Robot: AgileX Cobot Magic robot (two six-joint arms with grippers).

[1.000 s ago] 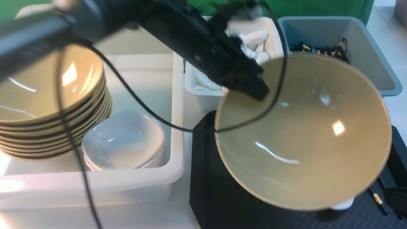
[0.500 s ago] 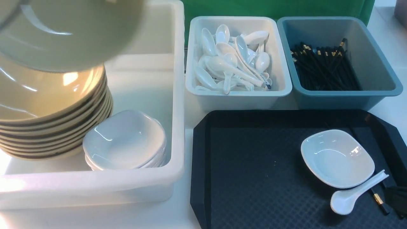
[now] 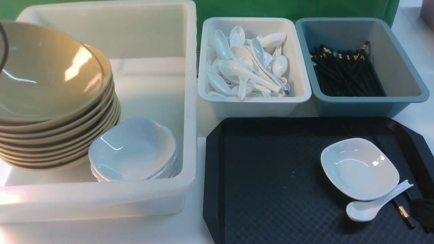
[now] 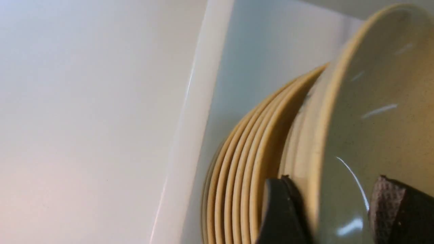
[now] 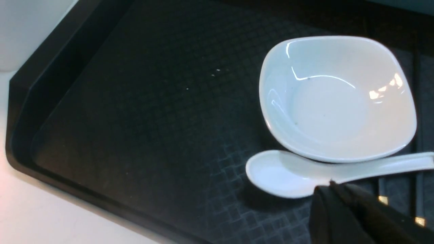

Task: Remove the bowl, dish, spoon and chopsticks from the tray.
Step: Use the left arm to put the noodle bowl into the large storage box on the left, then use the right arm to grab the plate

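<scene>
The mustard-beige bowl point(image 3: 44, 74) lies tilted on top of a stack of like bowls in the white tub point(image 3: 190, 101). In the left wrist view my left gripper point(image 4: 334, 189) is open, its fingers point(image 4: 281, 210) on either side of the rim of the bowl point(image 4: 373, 101). The white dish point(image 3: 359, 167) and the spoon point(image 3: 369, 206) lie at the right of the black tray point(image 3: 264, 176). The chopsticks point(image 3: 401, 210) show partly beneath them. My right gripper point(image 5: 330, 186) is shut, its tip well above the spoon point(image 5: 281, 173).
A stack of white dishes point(image 3: 132, 149) sits in the tub beside the bowls. Behind the tray stand a white bin of spoons point(image 3: 251, 64) and a grey-blue bin of chopsticks point(image 3: 346, 71). The tray's raised rim point(image 5: 20, 112) runs along the white table.
The bowl went from above the tray leftward onto the stack in the tub, and my left gripper opened. The spoon shifted slightly left on the tray.
</scene>
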